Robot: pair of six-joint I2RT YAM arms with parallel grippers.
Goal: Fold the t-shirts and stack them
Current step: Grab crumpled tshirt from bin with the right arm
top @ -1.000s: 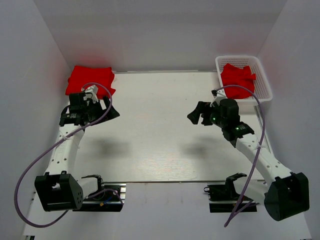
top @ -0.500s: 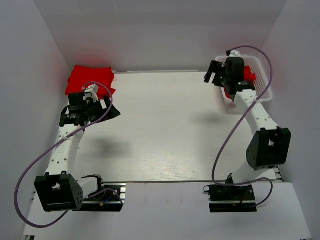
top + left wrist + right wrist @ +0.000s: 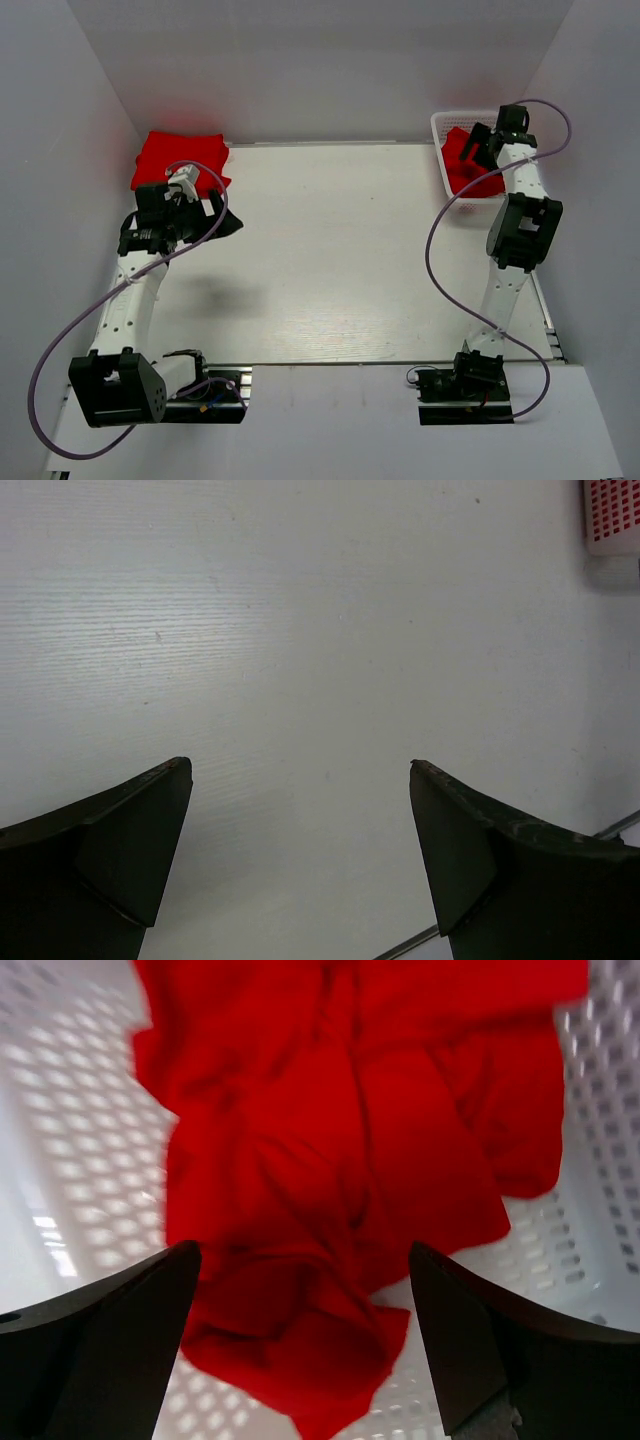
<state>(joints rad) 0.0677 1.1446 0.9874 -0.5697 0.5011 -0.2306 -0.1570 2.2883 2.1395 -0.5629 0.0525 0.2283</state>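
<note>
Jaws apart, the right gripper (image 3: 300,1250) hangs over a crumpled t-shirt (image 3: 330,1160) in the far-right basket (image 3: 60,1160), likely next to drop and pinch it; the left gripper (image 3: 300,768), jaws also apart, hovers by the far-left pile (image 3: 178,160).

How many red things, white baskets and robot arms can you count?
Red t-shirt heaps: 2 (folded stack at the far left corner, crumpled heap in the basket; the number of shirts in each cannot be told)
White mesh basket: 1
Robot arms: 2 (left arm, right arm)
Total: 5
</note>
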